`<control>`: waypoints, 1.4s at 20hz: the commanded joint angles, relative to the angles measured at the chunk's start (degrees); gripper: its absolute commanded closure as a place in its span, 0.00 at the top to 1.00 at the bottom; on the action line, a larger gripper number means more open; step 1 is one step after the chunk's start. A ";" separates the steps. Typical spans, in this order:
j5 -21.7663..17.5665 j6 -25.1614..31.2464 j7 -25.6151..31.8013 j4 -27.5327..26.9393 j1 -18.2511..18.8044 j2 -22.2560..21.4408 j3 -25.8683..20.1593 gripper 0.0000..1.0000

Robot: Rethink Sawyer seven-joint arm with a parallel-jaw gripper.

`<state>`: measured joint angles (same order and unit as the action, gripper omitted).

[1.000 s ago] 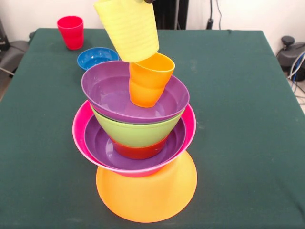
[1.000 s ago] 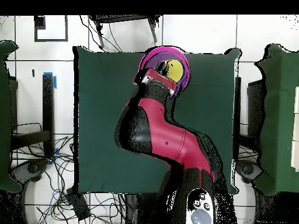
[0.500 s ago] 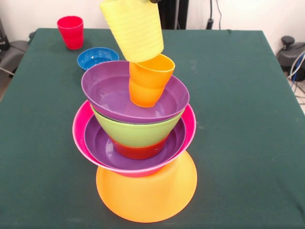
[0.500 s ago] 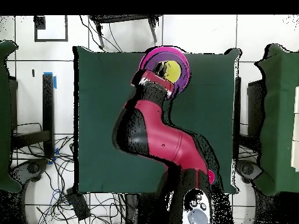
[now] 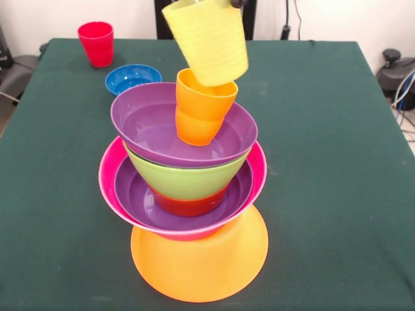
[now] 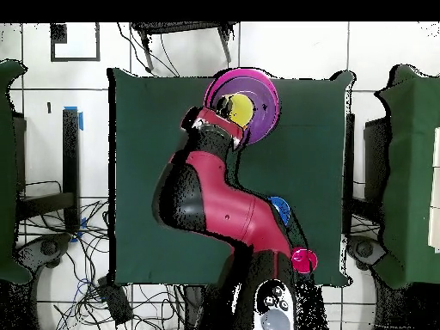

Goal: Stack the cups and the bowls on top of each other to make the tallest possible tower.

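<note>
Pale yellow translucent plastic cup [image 5: 209,40] hangs tilted above the tower [image 5: 185,188].
The gripper [image 6: 225,110] holds it at its rim; finger closure cannot be told. Its base points down and slightly right, just above the upright orange plastic cup [image 5: 202,107] in the top purple bowl [image 5: 146,126].

1. A table [image 5: 337,162] covered in dark green cloth carries everything; from overhead the green top [image 6: 155,155] shows as a rectangle, partly hidden by the arm.
2. A large orange bowl [image 5: 201,265] sits upturned on the cloth near the front edge, with other bowls piled on it.
3. A small blue bowl [image 5: 131,78] rests upright on the cloth toward the far left in the front view.
4. A red cup [image 5: 96,43] stands upright near the far left corner, just beyond the blue bowl and apart from it.
</note>
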<state>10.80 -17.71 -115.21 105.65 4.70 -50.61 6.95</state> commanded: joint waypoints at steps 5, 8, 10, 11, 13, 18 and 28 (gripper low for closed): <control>1.12 -1.35 -14.70 6.78 -1.64 0.97 -2.02 0.00; 0.33 -1.80 -15.35 6.67 -1.21 1.21 -2.32 0.00; -0.44 -2.30 -15.91 6.64 -0.58 1.35 -2.79 0.00; -0.90 -2.40 -16.15 6.66 -0.20 1.34 -3.13 0.00; -1.47 -2.76 -16.51 6.56 0.21 1.46 -3.44 0.00; -2.43 -2.56 -16.65 6.13 1.09 1.52 -3.91 0.00; -2.99 -4.05 -16.92 5.64 1.87 2.13 -4.46 0.00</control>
<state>10.96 -20.22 -120.83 108.42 6.08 -50.62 6.87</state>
